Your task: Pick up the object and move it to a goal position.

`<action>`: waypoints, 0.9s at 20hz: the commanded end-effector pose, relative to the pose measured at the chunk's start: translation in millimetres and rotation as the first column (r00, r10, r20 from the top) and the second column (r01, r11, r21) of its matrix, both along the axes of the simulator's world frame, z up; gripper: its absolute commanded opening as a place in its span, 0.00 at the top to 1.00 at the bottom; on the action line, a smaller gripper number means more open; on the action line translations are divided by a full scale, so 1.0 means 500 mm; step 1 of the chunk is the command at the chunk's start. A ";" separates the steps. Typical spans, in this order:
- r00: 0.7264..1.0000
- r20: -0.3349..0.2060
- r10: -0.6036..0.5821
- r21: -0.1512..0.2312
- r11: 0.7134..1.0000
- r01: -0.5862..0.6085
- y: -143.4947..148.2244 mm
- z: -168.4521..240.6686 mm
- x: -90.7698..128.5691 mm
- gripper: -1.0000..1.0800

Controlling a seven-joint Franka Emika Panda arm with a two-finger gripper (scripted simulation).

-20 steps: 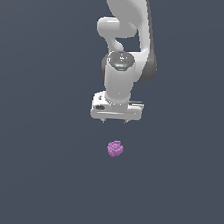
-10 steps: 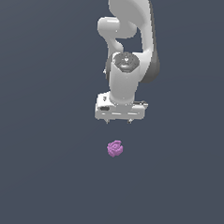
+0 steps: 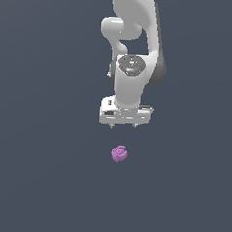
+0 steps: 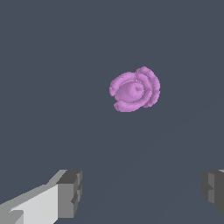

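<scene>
I'm in the approach step, nothing picked yet. The small pink-purple knobbly blob [image 3: 119,153] lies on the plain dark grey bench [image 3: 41,181], alone, no goal marker visible in either view. The white robot hand [image 3: 123,125] hangs above it, apart from it, with a clear gap of bench between fingertips and blob in the exterior view. The hand sits roughly over the blob, maybe offset a touch toward the exterior view's right; hard to be sure from this angle.

Hand state: spread wide. In the wrist view the two grey finger pads [image 4: 70,192] stand far apart at the frame edges, nothing between them. The blob [image 4: 134,89] shows ahead of the fingers in that view, not between them, so I judge the hand is not yet lined up on it.

Next move, as I read it: centre the hand over the blob, then descend until the pads straddle it, then close. The blob is much narrower than the opening, so there's margin. The lumpy, rounded surface could roll or squirt out if the pads close off-centre.
</scene>
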State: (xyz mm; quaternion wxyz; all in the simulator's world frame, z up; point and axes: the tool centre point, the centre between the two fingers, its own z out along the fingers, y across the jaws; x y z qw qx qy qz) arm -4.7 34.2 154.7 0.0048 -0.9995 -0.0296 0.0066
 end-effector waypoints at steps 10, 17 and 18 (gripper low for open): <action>0.982 -0.003 -0.187 0.002 0.982 0.187 -0.003 -0.017 0.025 0.04; 0.928 -0.005 -0.374 0.001 0.928 0.374 -0.007 -0.035 0.051 0.04; 0.916 -0.005 -0.400 0.000 0.917 0.400 -0.008 -0.037 0.055 0.04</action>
